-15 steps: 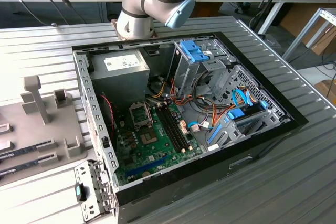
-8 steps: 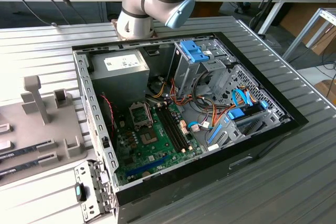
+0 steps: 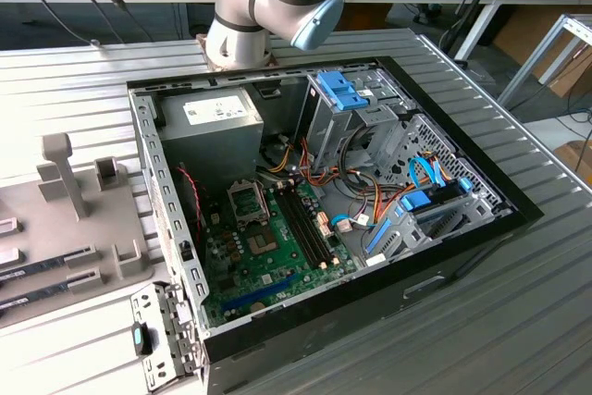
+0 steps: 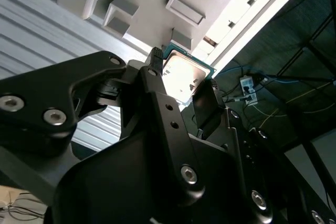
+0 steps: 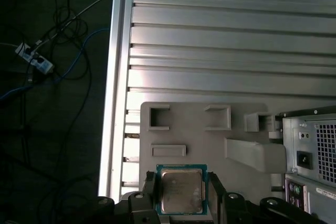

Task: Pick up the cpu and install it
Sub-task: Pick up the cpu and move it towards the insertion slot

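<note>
One arm [image 3: 268, 6] stands at the upper middle of the exterior view, behind the open computer case [image 3: 370, 295]. Inside the case, the green motherboard [image 3: 268, 270] lies at centre-left, with its open socket [image 3: 248, 199] a little below and left of the frame's middle. A grey fixture tray [image 3: 120, 265] sits on the ribbed surface [image 3: 74, 90] at the left edge.

In the second wrist view, the gripper [image 4: 182, 80] has the cpu [image 4: 185, 74] between its two fingers [image 4: 155, 62], which are closed to the chip's width and press on opposite edges. The tray looks well beyond the chip, so I judge the chip to be lifted clear.

In the first wrist view, the cpu [image 5: 181, 190] lies flat and square to the fingers [image 5: 148, 187], metal top towards the camera. Being square, it has no long axis to favour. The tray and the case's rear panel [image 5: 310, 150] lie beyond it.
</note>
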You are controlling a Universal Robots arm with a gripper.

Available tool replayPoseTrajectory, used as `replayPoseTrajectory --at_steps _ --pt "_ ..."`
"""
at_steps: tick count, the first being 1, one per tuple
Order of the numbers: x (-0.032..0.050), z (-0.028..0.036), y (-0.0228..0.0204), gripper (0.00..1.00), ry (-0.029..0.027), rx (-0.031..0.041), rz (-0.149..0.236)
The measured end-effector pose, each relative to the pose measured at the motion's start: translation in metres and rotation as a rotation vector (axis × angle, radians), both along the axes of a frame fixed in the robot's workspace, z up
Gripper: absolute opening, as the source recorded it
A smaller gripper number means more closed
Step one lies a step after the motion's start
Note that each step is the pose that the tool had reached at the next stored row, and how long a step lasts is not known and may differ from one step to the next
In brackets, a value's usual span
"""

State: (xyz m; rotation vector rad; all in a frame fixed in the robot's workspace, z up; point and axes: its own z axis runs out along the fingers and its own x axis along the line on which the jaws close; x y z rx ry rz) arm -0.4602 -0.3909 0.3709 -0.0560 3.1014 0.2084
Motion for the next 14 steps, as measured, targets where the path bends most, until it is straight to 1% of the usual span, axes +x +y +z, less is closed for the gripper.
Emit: replayPoseTrajectory --at_steps 6,14 --pt "0.0000 0.0034 0.0000 0.47 0.0001 0.0038 0.000" --pt "0.0000 0.0084 0.0000 0.47 0.0000 0.0113 0.000"
